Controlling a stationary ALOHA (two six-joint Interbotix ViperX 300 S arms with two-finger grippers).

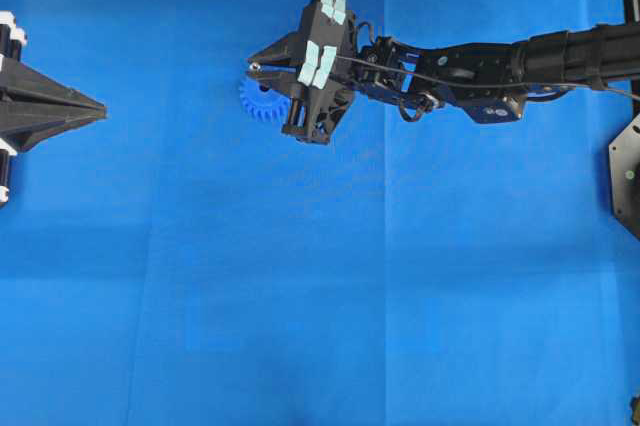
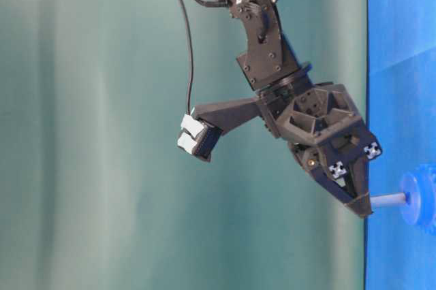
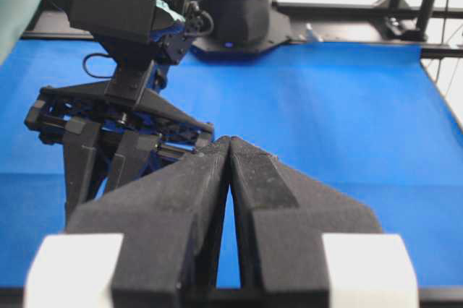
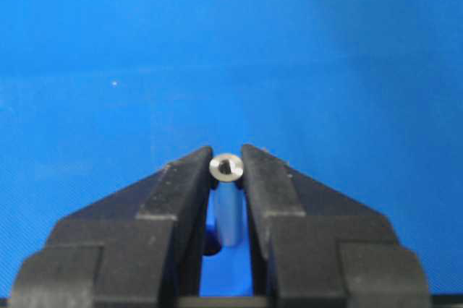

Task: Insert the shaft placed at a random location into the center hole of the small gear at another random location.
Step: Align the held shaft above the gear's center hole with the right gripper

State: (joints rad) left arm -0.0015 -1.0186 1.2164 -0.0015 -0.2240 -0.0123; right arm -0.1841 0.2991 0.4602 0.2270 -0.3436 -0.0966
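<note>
The right gripper reaches across the middle of the blue mat and is clamped on the shaft, a short silvery-grey metal pin pinched between its 2 black fingers. In the right wrist view the pin stands upright between the fingertips, its top end showing a small dark recess.

In the table-level view the shaft runs from the gripper tips straight to the raised hub of the small gear, and its far end is on the hub beside the center hole, not in it. Overhead, the small gear lies flat on the mat, partly covered by the gripper, with teeth showing on its left side.

The left gripper sits at the mat's left edge, well apart from the gear, its fingers pressed together on nothing.
</note>
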